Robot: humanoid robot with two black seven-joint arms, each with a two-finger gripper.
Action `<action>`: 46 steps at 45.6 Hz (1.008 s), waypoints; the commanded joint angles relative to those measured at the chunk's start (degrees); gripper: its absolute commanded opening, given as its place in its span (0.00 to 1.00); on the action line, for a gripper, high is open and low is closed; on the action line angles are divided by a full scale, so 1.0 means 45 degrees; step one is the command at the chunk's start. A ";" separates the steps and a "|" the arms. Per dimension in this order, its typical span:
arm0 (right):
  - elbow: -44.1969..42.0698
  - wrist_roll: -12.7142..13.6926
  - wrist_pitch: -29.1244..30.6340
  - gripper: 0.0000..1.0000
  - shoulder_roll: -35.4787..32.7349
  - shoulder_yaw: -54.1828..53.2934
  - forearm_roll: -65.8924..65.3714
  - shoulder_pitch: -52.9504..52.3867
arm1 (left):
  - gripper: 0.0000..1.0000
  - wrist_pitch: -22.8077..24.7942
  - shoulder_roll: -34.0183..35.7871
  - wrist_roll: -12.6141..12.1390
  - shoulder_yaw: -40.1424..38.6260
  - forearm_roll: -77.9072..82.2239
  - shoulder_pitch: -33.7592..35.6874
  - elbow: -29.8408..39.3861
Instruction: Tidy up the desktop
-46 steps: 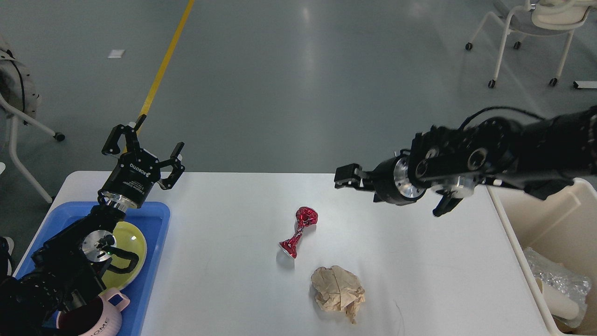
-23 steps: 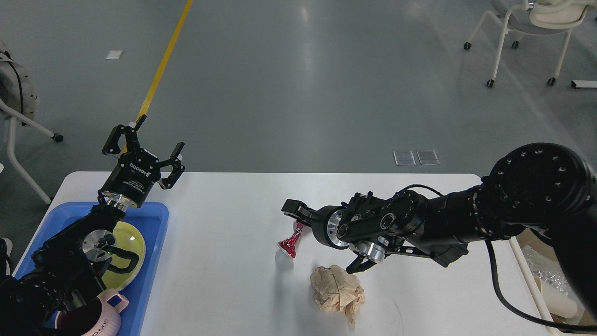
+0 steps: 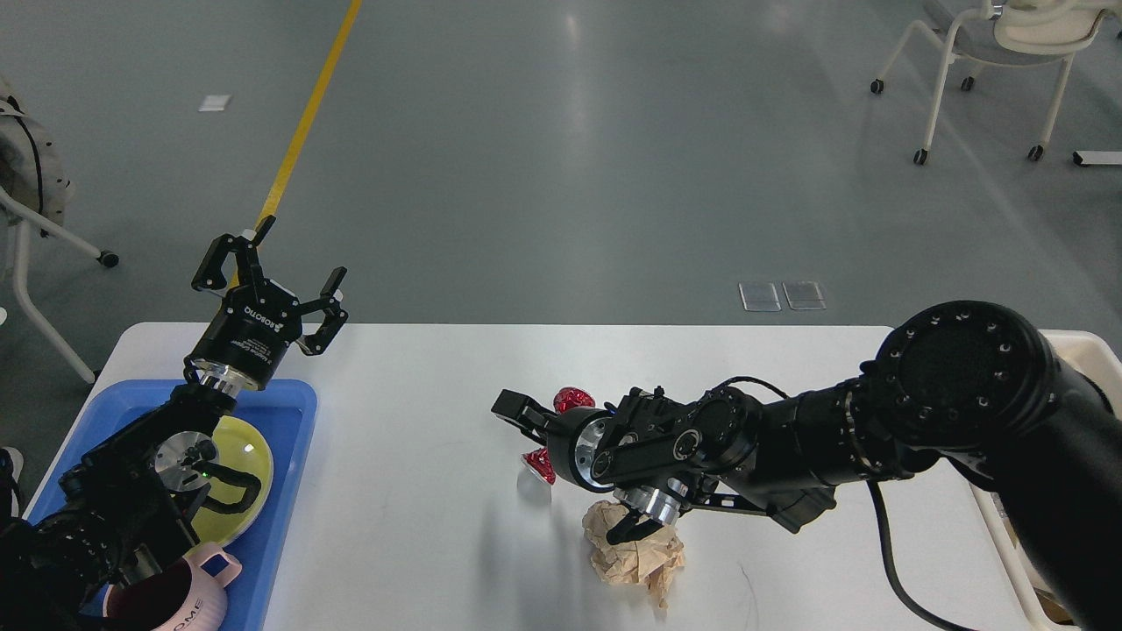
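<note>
The worktop (image 3: 421, 412), the white desktop to be tidied, fills the lower half of the frame, and two pieces of litter lie near its centre: a twisted red foil wrapper (image 3: 571, 401) and, just below it, a crumpled ball of brown paper (image 3: 635, 554). Both are loose rubbish, which is presumably why the right arm has been brought across from the right edge of the frame to that spot.

The right gripper (image 3: 561, 478) is held low over the worktop with its fingers spread wide apart: one finger (image 3: 517, 410) lies to the left of the wrapper, the other (image 3: 633, 528) points down at the top of the paper ball. Nothing is gripped. Much of the wrapper is hidden behind the gripper body, so contact cannot be judged. The wide spread suggests that a grasp of the wrapper is being lined up.

At the lower left a blue tray (image 3: 294, 412) holds a yellow-green plate (image 3: 250, 469) and a pink mug (image 3: 188, 596), apparently the place for dishes. The left gripper (image 3: 267, 280) is held raised above the tray's far edge, fingers apart and empty, seemingly parked clear of the work. At the right edge a cream bin (image 3: 1091, 346) is partly seen behind the right arm; it is judged the likely place for the litter.
</note>
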State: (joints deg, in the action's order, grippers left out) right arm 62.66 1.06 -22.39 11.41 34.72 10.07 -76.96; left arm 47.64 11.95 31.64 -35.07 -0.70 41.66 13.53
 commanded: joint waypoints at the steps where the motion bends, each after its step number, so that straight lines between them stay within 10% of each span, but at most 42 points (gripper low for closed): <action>1: 0.0001 -0.0001 -0.0005 1.00 0.0295 -0.0001 0.0047 0.0031 | 1.00 0.0000 0.0000 0.0000 -0.0001 0.0000 0.0000 0.0000; 46: -0.3767 -0.0079 0.1380 1.00 -0.0232 -0.0157 -0.0421 0.2979 | 1.00 0.0000 0.0000 0.0000 -0.0001 0.0000 0.0000 0.0000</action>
State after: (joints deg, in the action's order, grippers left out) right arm 48.87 0.72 -17.59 10.66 34.41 9.33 -66.17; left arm 47.64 11.95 31.64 -35.07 -0.70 41.66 13.54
